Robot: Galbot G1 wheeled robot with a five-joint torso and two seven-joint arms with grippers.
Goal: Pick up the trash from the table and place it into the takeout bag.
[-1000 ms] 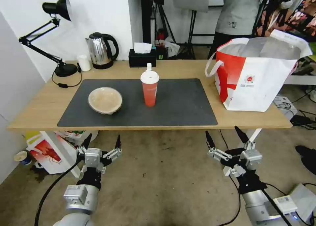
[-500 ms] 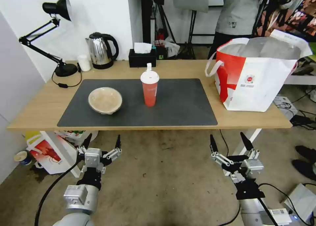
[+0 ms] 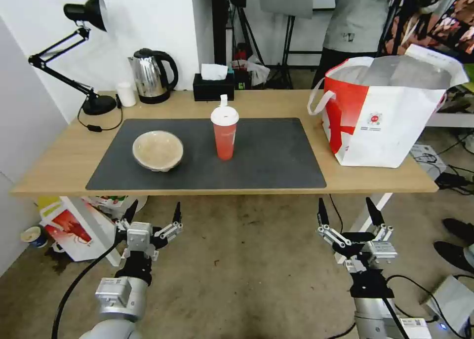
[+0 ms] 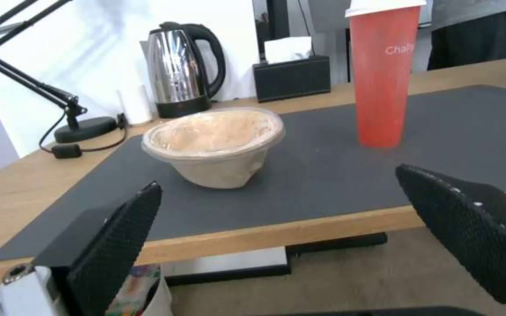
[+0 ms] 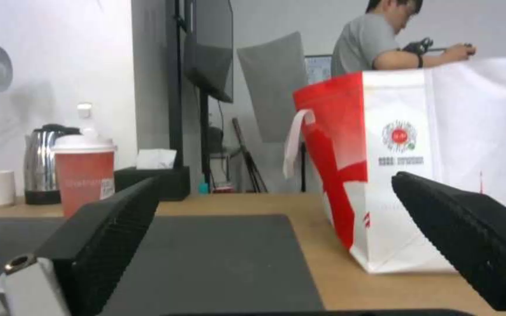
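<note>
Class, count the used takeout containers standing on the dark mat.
2: the beige bowl toward the mat's left, the red cup near its middle. Any others may be hidden inside the takeout bag.

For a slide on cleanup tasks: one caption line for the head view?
Beige bowl and red cup sit on the table's mat, takeout bag at right, both open hands below the table edge.

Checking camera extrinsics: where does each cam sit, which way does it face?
Head: high, looking down at table, beige bowl, cup, bag; left claw and right claw, both open, below the table edge.
Left wrist: a little above table height, facing bowl and cup; own fingers.
Right wrist: near table height, facing bag; own fingers.
Shared: cup in all.
</note>
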